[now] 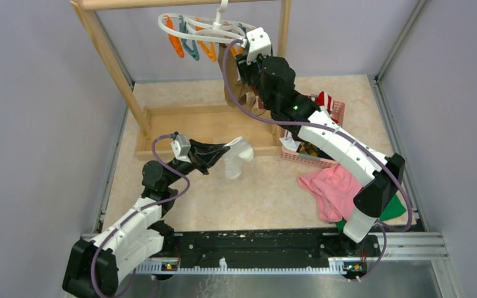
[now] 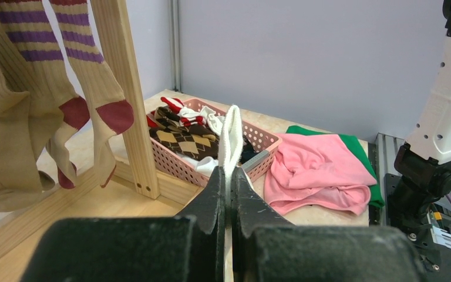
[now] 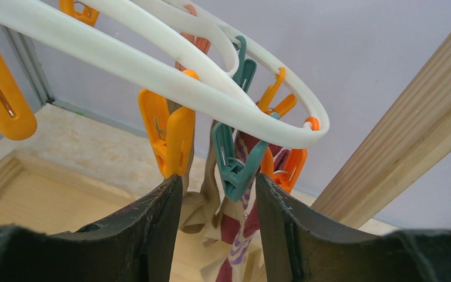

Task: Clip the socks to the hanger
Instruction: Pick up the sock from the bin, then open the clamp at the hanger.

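Note:
The white oval hanger (image 1: 202,26) hangs from the wooden rack's top bar with orange and teal clips. Tan socks (image 1: 236,87) dangle from it; the left wrist view shows a striped tan sock with a maroon heel (image 2: 91,76) beside an olive-brown sock (image 2: 3,135). My right gripper (image 3: 217,176) is open just under the ring (image 3: 152,64), a teal clip (image 3: 235,164) hanging between its fingertips and an orange clip (image 3: 170,138) at its left finger. My left gripper (image 2: 230,176) is shut on a white sock (image 2: 232,138), held above the table (image 1: 239,158).
A pink basket (image 2: 264,140) with argyle (image 2: 182,141), red and white socks sits by the rack's right post (image 2: 129,94). A pink cloth (image 1: 329,189) and a green cloth (image 1: 397,208) lie at the front right. The rack's wooden base frame (image 1: 199,124) is behind the left gripper.

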